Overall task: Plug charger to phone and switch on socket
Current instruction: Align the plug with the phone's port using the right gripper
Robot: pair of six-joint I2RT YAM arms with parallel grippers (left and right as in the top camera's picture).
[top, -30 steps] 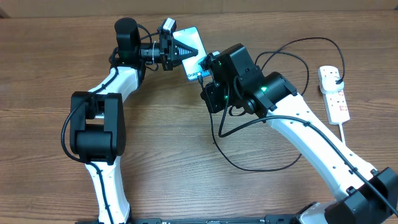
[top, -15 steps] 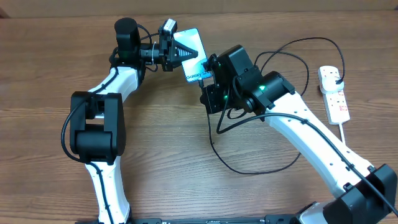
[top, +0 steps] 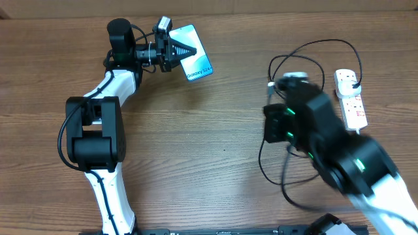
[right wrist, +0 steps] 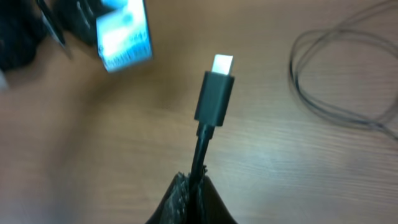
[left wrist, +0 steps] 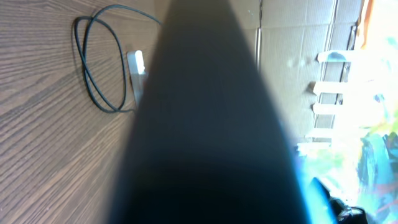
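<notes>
My left gripper (top: 177,51) is shut on the phone (top: 194,60), holding it over the table's far side, just left of centre, with its teal screen facing up. In the left wrist view a dark blurred shape fills the middle of the frame. My right gripper (right wrist: 193,190) is shut on the black charger cable just behind its connector tip (right wrist: 216,93), which is clear of the phone (right wrist: 124,34). In the overhead view the right wrist (top: 281,123) is blurred, mid-table. The cable (top: 287,55) loops to the white plug (top: 353,79) in the white socket strip (top: 353,104).
The strip's thick white cord (top: 361,136) runs toward the front right under my right arm. Slack cable (top: 264,171) loops on the wood in front of the right wrist. Cardboard boxes (left wrist: 298,37) stand beyond the table's far side.
My right arm has swung back to the right, carrying the connector well away from the phone. My left gripper has shifted the phone slightly left and toward the far edge.
</notes>
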